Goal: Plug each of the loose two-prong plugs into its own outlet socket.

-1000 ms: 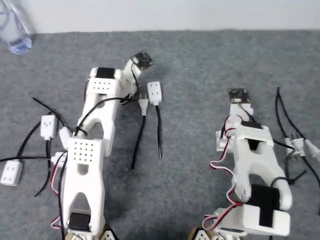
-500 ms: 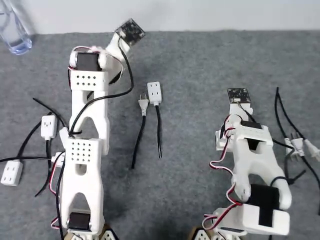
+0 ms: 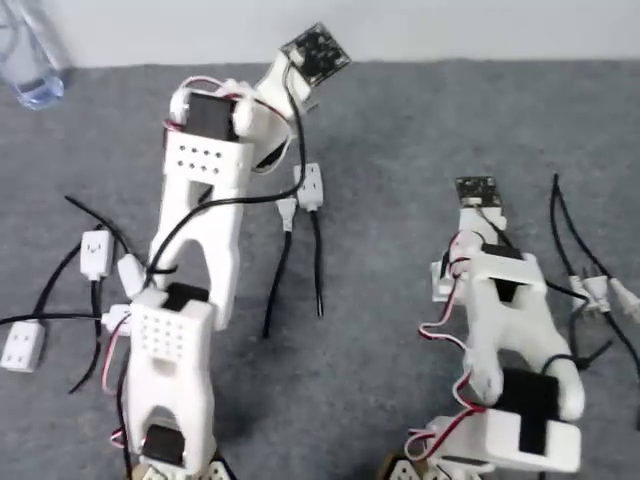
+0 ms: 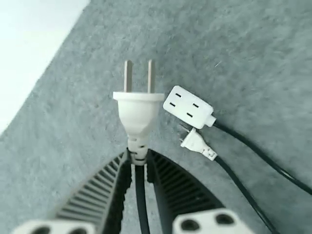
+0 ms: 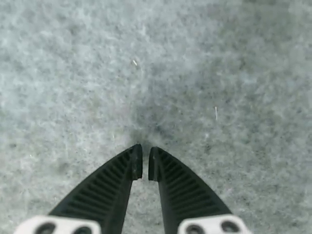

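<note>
- White plug (image 4: pixel 138 105), pinched at its neck by the closed left gripper (image 4: pixel 139 163), hangs above the carpet (image 4: pixel 253 58) near the outlet socket (image 4: pixel 189 107).
- Such a thin hold may let it swivel, so the prongs miss the slots.

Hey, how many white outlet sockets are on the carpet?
3. One white outlet socket lies mid-carpet beside a loose white plug; a second socket and a third socket lie near the carpet's left edge. White cord ends at the right edge are too small to tell.
</note>
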Controlling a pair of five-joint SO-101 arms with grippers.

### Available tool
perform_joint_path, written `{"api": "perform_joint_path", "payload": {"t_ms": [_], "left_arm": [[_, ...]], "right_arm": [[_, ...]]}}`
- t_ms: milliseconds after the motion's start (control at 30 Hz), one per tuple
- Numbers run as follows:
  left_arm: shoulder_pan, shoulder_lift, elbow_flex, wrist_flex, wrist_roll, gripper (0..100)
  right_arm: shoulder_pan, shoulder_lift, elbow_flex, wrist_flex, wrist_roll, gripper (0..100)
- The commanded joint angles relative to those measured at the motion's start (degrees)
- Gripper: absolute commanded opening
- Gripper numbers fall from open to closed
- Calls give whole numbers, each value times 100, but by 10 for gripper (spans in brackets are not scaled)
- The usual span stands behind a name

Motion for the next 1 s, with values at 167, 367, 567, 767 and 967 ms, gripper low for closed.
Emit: {"api": "perform_joint_path", "payload": {"t_ms": [167, 367, 567, 767, 967], "left_arm": [[1134, -2646, 2440, 132, 290, 11], [2136, -3165, 3811, -202, 308, 11], [2804, -2840, 4629, -1020, 897, 11], [3429, -2154, 4760, -1679, 958, 11], [3578, -1284, 4752, -2875, 1451, 12]], "right_arm": [[66, -259, -35, -101, -79, 43], [295, -312, -35, -110, -97, 39], [1270, -435, -149, -215, -976, 39], [2053, -1015, 62, -277, -1512, 39], [2158, -1525, 571, -778, -1521, 39]]}}
